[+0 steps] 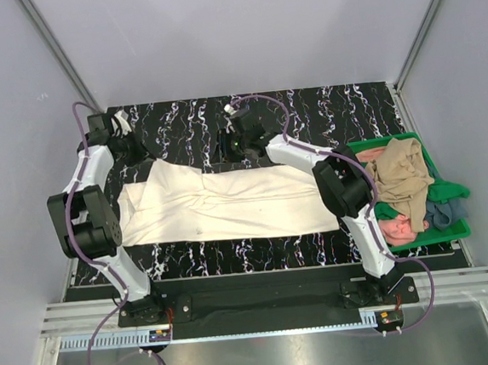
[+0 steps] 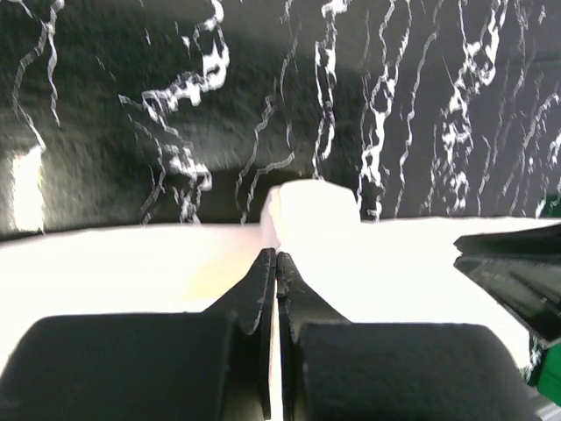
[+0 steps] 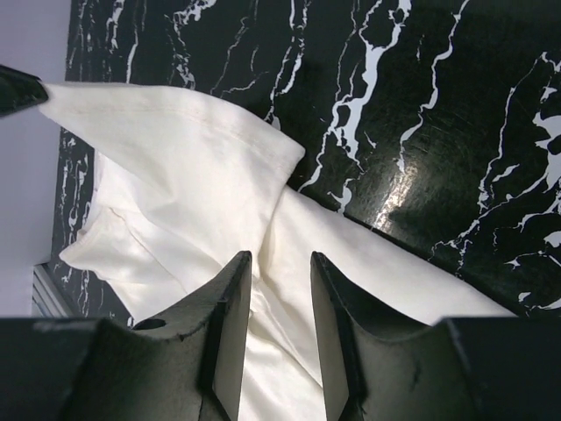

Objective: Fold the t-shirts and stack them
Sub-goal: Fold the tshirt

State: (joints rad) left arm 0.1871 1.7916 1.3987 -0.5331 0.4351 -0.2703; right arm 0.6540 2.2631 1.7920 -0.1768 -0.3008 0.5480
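A large cream t-shirt (image 1: pixel 229 205) lies spread lengthways on the black marble mat (image 1: pixel 349 113). My left gripper (image 1: pixel 136 151) is at its far left corner. In the left wrist view the jaws (image 2: pixel 275 256) are shut on the cream cloth (image 2: pixel 394 263). The right wrist view shows that corner pulled taut toward the left gripper (image 3: pixel 19 90). My right gripper (image 1: pixel 231 154) is at the middle of the shirt's far edge. It is open (image 3: pixel 280 259) and empty above the cream shirt (image 3: pixel 193 175). Tan (image 1: pixel 401 173), salmon-pink (image 1: pixel 399 230) and grey-blue (image 1: pixel 445 212) shirts lie crumpled in a bin.
The green plastic bin (image 1: pixel 453 231) stands at the mat's right edge, beside the right arm. Grey walls enclose the table at the back and sides. The right gripper's dark finger (image 2: pixel 517 272) shows at the right of the left wrist view.
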